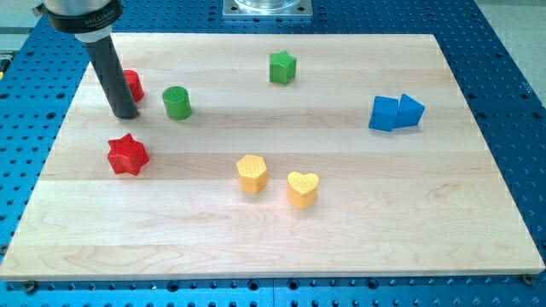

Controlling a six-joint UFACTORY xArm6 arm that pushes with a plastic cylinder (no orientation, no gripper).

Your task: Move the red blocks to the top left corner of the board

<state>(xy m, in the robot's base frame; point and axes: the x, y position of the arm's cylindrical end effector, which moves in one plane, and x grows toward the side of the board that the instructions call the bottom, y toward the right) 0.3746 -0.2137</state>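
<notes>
Rod only on this arm, with no jaws to be wide or narrow and nothing held; my tip (124, 114) rests on the board (281, 247) near its top left part. Taking the green cylinder (177, 102) as the landmark: my tip stands just to its left, with a clear strip of wood between them. The red cylinder (131, 84) sits up and to the left of the green cylinder, partly hidden behind the rod, which looks to be touching or nearly touching it on its left side; I cannot tell which. The red star (128, 154) lies below and to the left of the green cylinder, apart from my tip and lower in the view than it.

Well to the right of the green cylinder and a little higher is the green star (282, 66). Down and to the right of the green cylinder sit the yellow hexagon (252, 172) and, just beyond it, the yellow heart (302, 188), close together but not touching. Far to the right of the green cylinder, at about its height, two blue blocks (396, 112) sit pressed side by side.
</notes>
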